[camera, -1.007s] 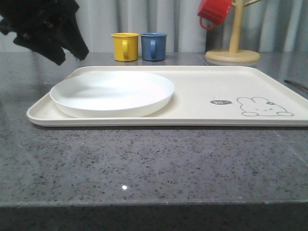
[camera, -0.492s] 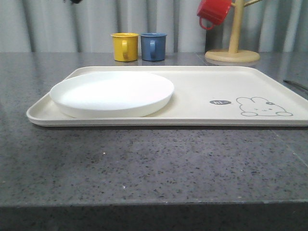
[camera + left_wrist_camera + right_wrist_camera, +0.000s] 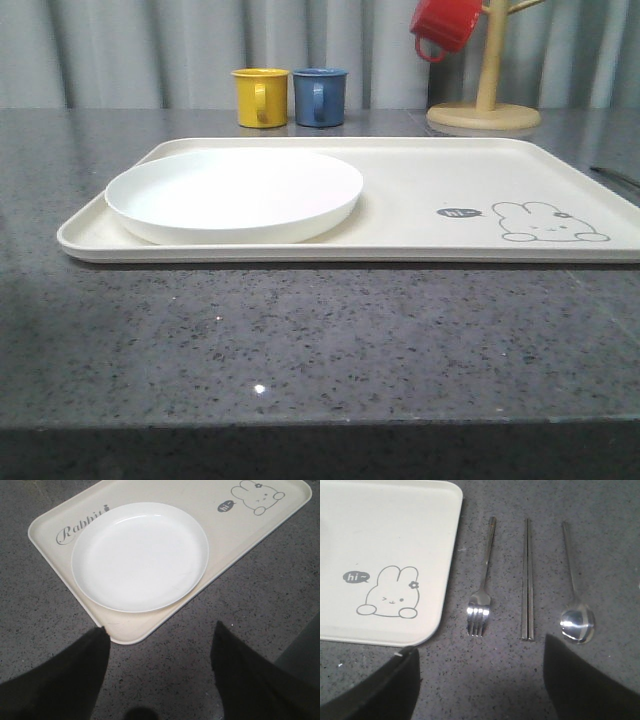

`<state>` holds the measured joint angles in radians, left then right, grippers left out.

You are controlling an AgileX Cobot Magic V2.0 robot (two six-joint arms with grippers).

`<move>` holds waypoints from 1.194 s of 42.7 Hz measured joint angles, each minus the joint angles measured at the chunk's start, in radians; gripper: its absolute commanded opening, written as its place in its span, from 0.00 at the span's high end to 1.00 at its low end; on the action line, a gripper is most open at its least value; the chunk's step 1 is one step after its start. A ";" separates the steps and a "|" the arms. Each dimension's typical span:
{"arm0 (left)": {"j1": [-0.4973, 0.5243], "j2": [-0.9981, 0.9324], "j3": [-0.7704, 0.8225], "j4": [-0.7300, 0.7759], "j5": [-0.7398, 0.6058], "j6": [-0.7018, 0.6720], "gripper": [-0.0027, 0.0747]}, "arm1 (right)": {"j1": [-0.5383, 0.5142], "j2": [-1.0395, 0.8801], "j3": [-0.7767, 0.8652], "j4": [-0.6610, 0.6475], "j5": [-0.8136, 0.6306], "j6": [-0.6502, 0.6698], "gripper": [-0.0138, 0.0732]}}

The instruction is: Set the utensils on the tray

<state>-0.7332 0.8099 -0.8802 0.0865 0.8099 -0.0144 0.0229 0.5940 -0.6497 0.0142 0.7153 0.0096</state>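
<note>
- Three silver utensils lie side by side on my right wrist feed, all on the dark speckled tabletop point(image 3: 300, 330) just beside the tray's edge and not on it: the fork point(image 3: 481, 592) nearest the tray, the chopsticks point(image 3: 527, 582) in the middle, the spoon point(image 3: 574, 597) on the far side of them.
- I see the fork, the chopsticks and the spoon running roughly parallel to one another and apart, none touching; the two chopsticks lie pressed together as a pair.
- The tray point(image 3: 420, 165) sits flat across the middle of the tabletop in my front feed, its rabbit drawing point(image 3: 548, 222) toward the right end.
- The white plate point(image 3: 234, 193) rests on the left part of the tray, upright, with its rim close to the tray's near-left corner; my left wrist feed shows the same plate point(image 3: 140, 555) beside the script lettering.
- The left fingers point(image 3: 80, 680) are partly open and grip nothing; they hover above bare tabletop, just off the tray's corner.
- The right fingers point(image 3: 375, 690) are spread wide and hold nothing, above the tabletop near the tray corner and the utensil tips.
- Far behind the tray I see a yellow mug point(image 3: 260, 97) and a blue mug point(image 3: 320, 96) standing side by side, and to their right a red mug point(image 3: 446, 24) hanging on a wooden mug tree point(image 3: 484, 100).
</note>
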 measured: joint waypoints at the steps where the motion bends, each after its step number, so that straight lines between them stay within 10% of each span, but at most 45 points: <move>1: 0.000 0.000 0.000 0.000 -0.002 0.000 0.40 | 0.000 0.000 0.000 0.000 0.000 0.000 0.22; 39: 0.000 0.021 0.005 -0.002 -0.009 -0.001 0.40 | 0.000 0.756 -0.491 0.000 0.324 -0.010 0.23; 51: 0.000 0.021 0.005 -0.002 -0.009 -0.001 0.40 | 0.000 1.000 -0.672 -0.002 0.398 -0.010 0.47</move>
<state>-0.7332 0.8306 -0.8749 0.0847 0.8006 -0.0158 0.0229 1.5944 -1.3221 0.0126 1.1138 0.0000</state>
